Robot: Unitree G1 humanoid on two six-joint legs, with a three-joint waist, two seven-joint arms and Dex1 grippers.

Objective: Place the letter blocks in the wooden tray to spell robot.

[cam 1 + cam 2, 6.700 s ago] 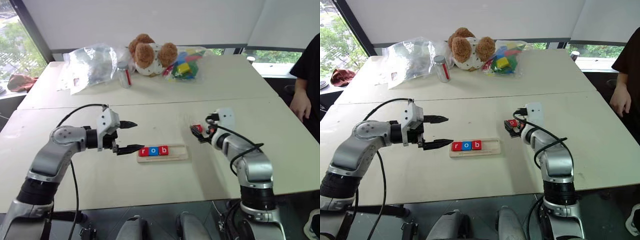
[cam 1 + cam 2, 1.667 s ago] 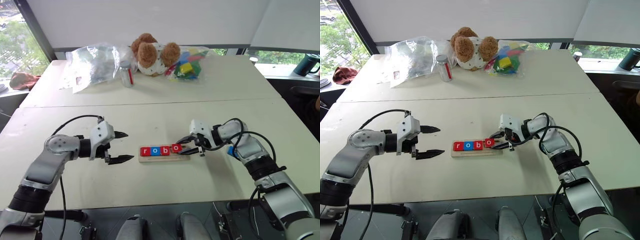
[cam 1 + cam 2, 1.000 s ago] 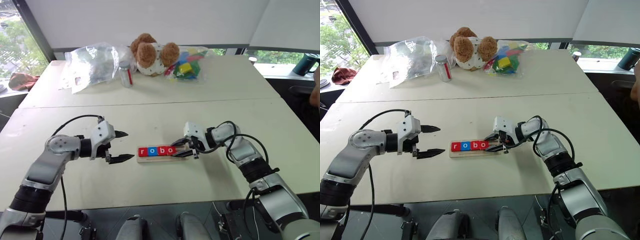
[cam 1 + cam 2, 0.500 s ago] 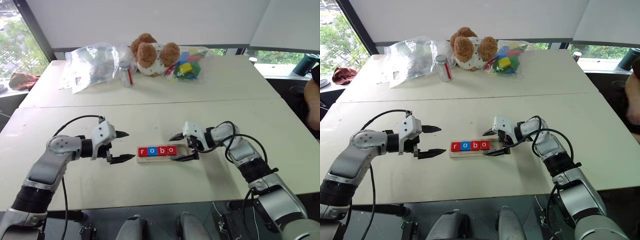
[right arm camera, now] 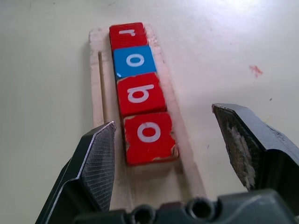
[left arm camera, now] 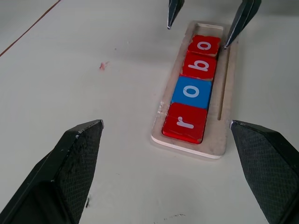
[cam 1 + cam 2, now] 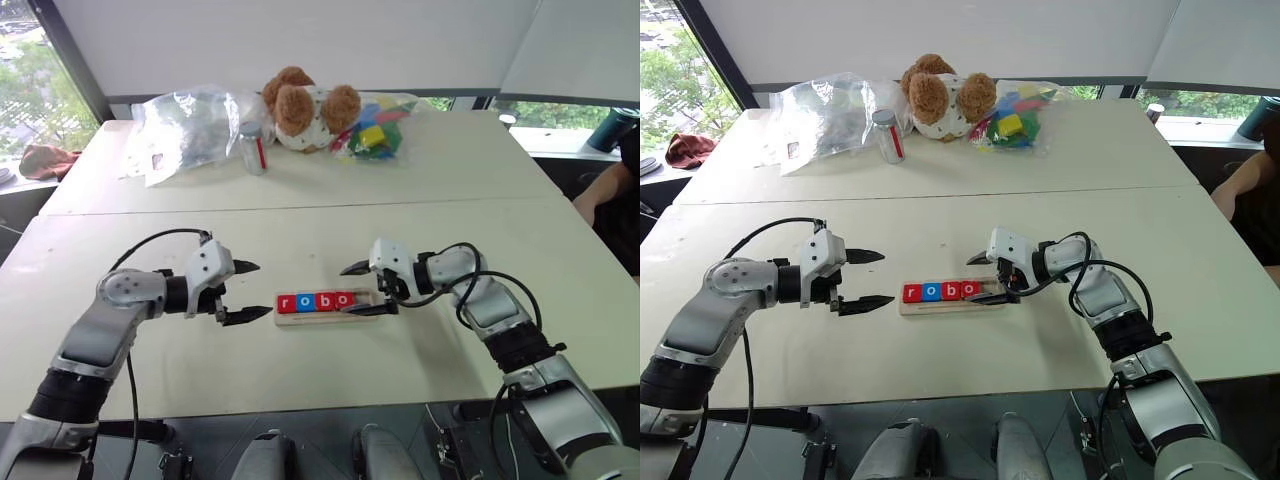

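- Release is what you have just got: a little earlier your right end effector [image 7: 988, 275] was pinched on the fourth tile; now its fingers stand spread, one on each side of the wooden tray [image 7: 362, 301], holding nothing.
- That fourth tile, a red "o" [image 5: 148, 137], now lies flat in the channel, touching the red "b" [image 5: 139, 93] beside it.
- Your letter blocks [image 6: 192, 89] read r, o, b, o from the robot's left, so by my reckoning four of five are placed and only the "t" is left.
- Bare wood shows in the tray beyond the last "o", on your right end effector's side; that looks like the slot for the final tile.
- I cannot spot the "t" tile on the surface [image 7: 300, 230] in these views, so you will have to look for it.
- Your right fingertips sit just beside the tray's end, straddling it; the newly placed tile lies between them, apart from both.
- Your left end effector [image 7: 249, 292] hangs spread wide and empty, near the tray's "r" end, pointing along the row without touching.
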